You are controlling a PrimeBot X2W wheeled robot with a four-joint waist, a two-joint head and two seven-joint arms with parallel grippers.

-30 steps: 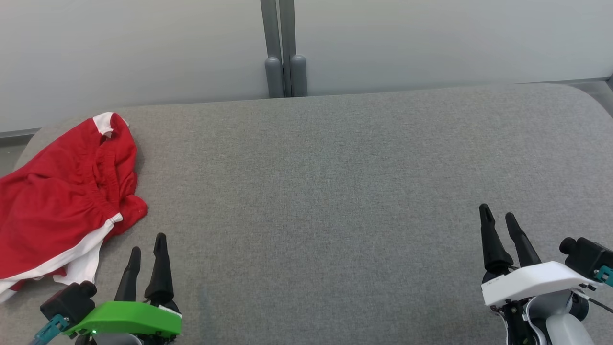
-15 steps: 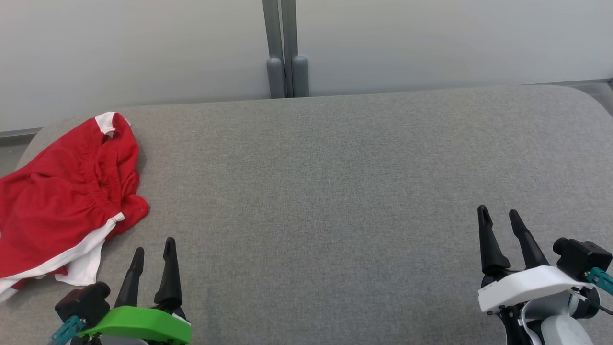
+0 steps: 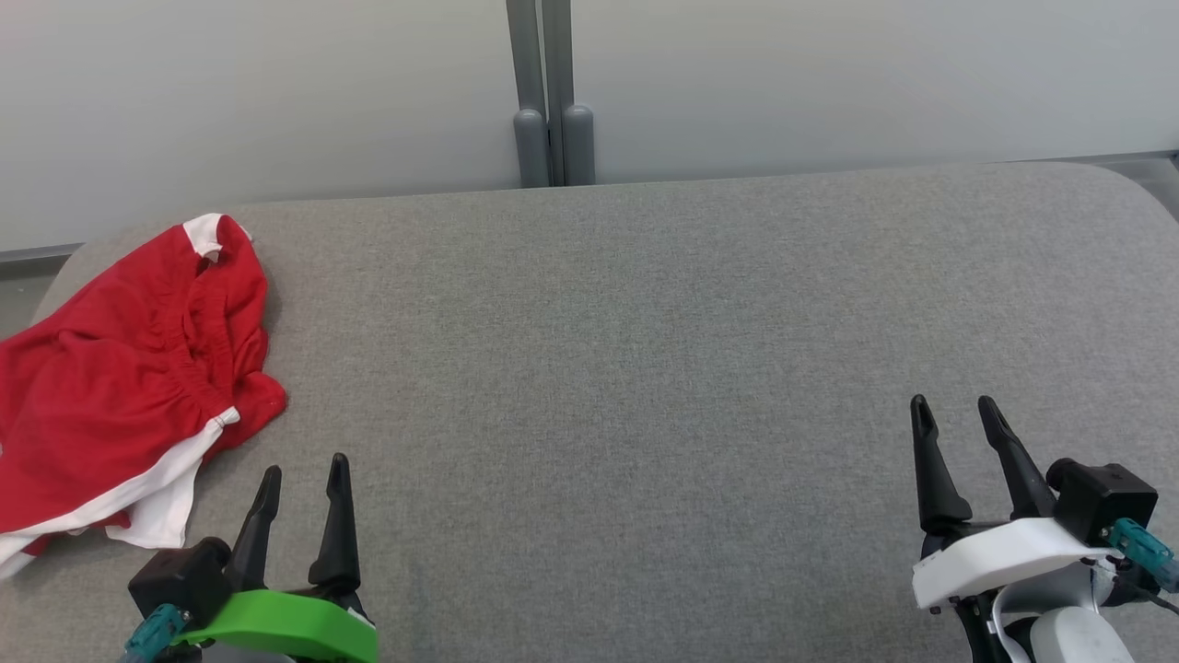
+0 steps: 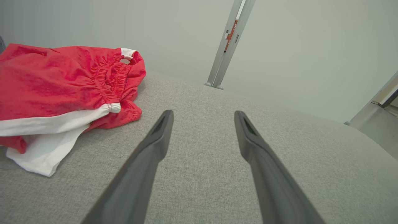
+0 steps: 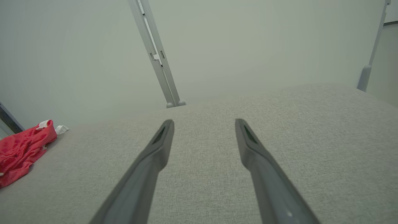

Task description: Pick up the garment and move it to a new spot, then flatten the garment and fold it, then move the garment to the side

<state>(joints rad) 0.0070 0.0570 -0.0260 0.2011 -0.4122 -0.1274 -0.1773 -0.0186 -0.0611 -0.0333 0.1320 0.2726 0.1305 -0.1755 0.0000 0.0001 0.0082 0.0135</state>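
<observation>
A red garment (image 3: 129,378) with white trim lies crumpled at the left end of the grey padded table (image 3: 645,350); part of it hangs past the left edge of the head view. The left wrist view shows the garment (image 4: 59,90) at upper left, its elastic waistband bunched. In the right wrist view the garment (image 5: 21,149) is small at far left. My left gripper (image 3: 304,474) stands open at the lower left, just right of the garment and apart from it, nothing between its fingers. Open and empty too, my right gripper (image 3: 953,412) is at the lower right, far from the cloth.
Behind the table stands a pale wall with a grey vertical post (image 3: 543,92) at its middle. The table's far corners are rounded. Bare grey fabric stretches from the garment to the right end.
Both grippers have stayed at about the same height in the head view, and each has rolled so its fingertips are more level. The garment has not moved.
</observation>
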